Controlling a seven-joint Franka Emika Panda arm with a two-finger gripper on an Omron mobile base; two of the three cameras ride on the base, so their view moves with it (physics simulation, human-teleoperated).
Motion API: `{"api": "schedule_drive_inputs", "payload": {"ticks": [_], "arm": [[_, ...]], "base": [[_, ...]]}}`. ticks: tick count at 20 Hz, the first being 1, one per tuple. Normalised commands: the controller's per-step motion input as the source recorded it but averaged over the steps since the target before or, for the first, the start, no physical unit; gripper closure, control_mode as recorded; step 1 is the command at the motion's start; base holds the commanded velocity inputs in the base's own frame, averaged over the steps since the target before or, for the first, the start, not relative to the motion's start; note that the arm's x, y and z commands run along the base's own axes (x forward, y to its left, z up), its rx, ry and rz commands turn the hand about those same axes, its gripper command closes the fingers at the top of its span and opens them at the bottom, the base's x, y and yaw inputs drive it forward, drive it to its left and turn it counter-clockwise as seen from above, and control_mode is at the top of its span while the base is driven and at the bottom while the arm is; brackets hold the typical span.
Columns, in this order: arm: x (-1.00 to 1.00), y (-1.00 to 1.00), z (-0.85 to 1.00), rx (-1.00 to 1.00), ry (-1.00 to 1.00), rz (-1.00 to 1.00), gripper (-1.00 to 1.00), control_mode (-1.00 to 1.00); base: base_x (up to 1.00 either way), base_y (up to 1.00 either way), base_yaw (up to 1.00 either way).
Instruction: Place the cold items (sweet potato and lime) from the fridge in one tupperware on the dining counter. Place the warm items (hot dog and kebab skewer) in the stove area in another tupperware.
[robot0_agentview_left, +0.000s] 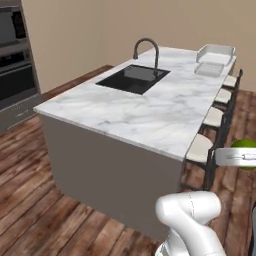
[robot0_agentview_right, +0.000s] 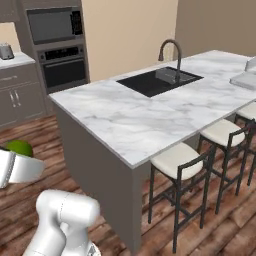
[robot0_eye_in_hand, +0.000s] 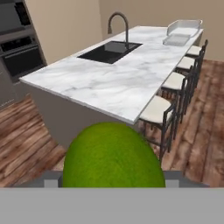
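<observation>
Between the fingers: the lime (robot0_eye_in_hand: 113, 155) is sitting right up against the hand camera, a big bright green ball covering the low middle of the hand view.
Lime from the base: it is showing as a green curve (robot0_agentview_left: 246, 146) behind the white hand at the right edge of the left base view, and as a green bump (robot0_agentview_right: 19, 148) above the white hand at the left edge of the right base view.
Gripper: the gripper (robot0_eye_in_hand: 113, 177) is holding the lime, fingers standing part-way apart around it, up in the air over the wooden floor (robot0_agentview_left: 30, 200) and short of the counter's near end.
Dining counter: the long white marble slab (robot0_agentview_left: 150, 107) is stretching away ahead, with the black sink (robot0_agentview_left: 132, 78) and its curved dark tap (robot0_agentview_left: 147, 50) sitting in the far half.
Large tupperware: the deep pale grey tray (robot0_agentview_left: 216, 52) is resting at the far right corner of the slab.
Smaller tupperware: the flat grey tray (robot0_agentview_left: 209, 69) is lying just in front of the deep one, on the near side.
Stools: a row of cushioned dark-framed stools (robot0_agentview_right: 182, 162) is lining the counter's right flank.
Wall ovens: dark built-in ovens (robot0_agentview_right: 57, 45) are standing well off to the left.
</observation>
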Motion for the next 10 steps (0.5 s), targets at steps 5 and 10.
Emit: {"api": "schedule_drive_inputs", "payload": {"ticks": [5,10], "arm": [[0.00,0.00,0.00,0.00,0.00,0.00,1.00,1.00],[0.00,0.00,0.00,0.00,0.00,0.00,1.00,1.00]], "base": [[0.33,-1.00,-0.01],[0.47,-1.00,0.00]]}}
